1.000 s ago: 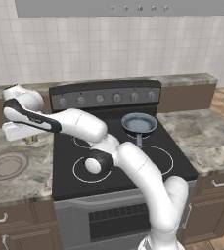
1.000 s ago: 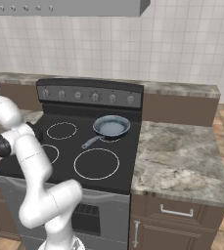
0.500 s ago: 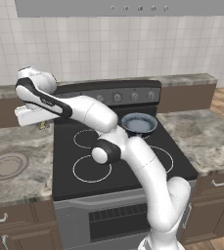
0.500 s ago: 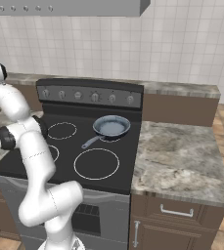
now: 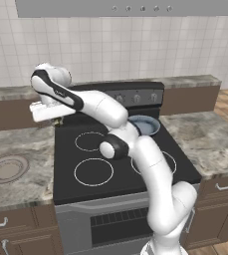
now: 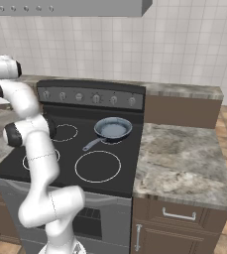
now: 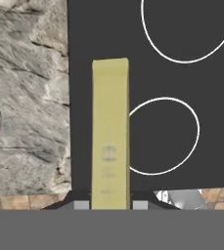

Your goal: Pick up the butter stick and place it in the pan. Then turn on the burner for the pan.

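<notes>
Your end effector (image 7: 110, 205) is clenched on the butter stick (image 7: 110, 132), whose near end is hidden between the fingertips. Its long axis runs straight away from the hand, above the stove's (image 7: 182, 58) left edge beside the bench (image 7: 30, 97). The pan (image 6: 113, 129) sits on the rear right burner, partly hidden by your arm in the left base view.

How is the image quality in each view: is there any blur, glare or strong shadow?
Left base view: even rendered light, soft focus, no glare on the pan. Right base view: the same flat light, faint shading inside the pan's rim. Hand view: the butter stick is sharp-edged, its printed mark blurred; the stove top is uniformly dark, without reflections.
</notes>
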